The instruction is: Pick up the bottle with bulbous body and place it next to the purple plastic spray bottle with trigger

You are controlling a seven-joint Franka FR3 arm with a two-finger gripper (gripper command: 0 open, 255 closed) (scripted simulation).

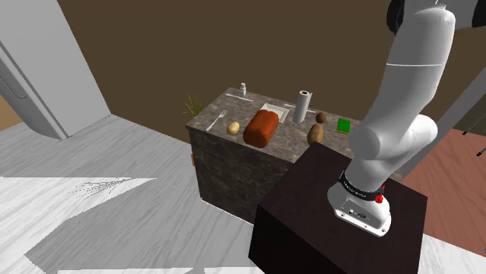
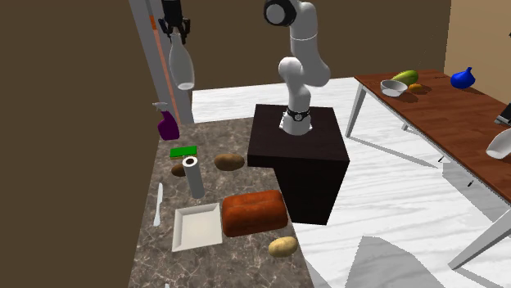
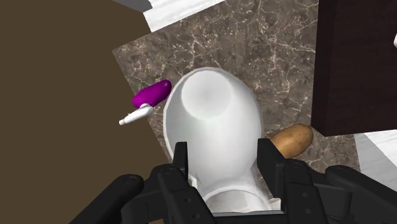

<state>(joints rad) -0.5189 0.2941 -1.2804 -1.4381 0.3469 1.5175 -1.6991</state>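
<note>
**White bottle held high above the spray bottle's end of the counter**

The second exterior view gives the height. The black gripper (image 2: pixel 174 24) hangs near the brown wall and pinches the neck of the white bulbous bottle (image 2: pixel 182 67). The bottle's round body hangs clear of the marble counter (image 2: pixel 246 135). The purple spray bottle (image 2: pixel 168 125) stands on the counter below it, a little to that view's left.

The wrist view gives the grip. The two fingers (image 3: pixel 181 159) press against the bottle (image 3: pixel 213 127) on either side, with its wide base pointing away from the camera. Past the base, the spray bottle (image 3: pixel 151 94) with its white trigger sits on one side and a brown potato (image 3: pixel 289 140) on the other.

The shoulder view adds the counter's far end. A small grassy plant (image 1: pixel 195 105) and a small pale bottle (image 1: pixel 243 89) stand at the edge there. The white arm (image 1: pixel 405 101) rises from the dark stand (image 1: pixel 311 218) at the near right.

A white square tray (image 2: pixel 197 227) lies just beside a reddish-brown loaf (image 2: pixel 255 213), and its flat inside shows plain white. Between the tray and the spray bottle stand an upright paper-towel roll (image 2: pixel 194 176) and a flat green block (image 2: pixel 183 151).

On the wooden table (image 2: pixel 458 123) at the second exterior view's right sits a grey bowl (image 2: pixel 393 87). It may hold something, but I cannot tell from here
</note>
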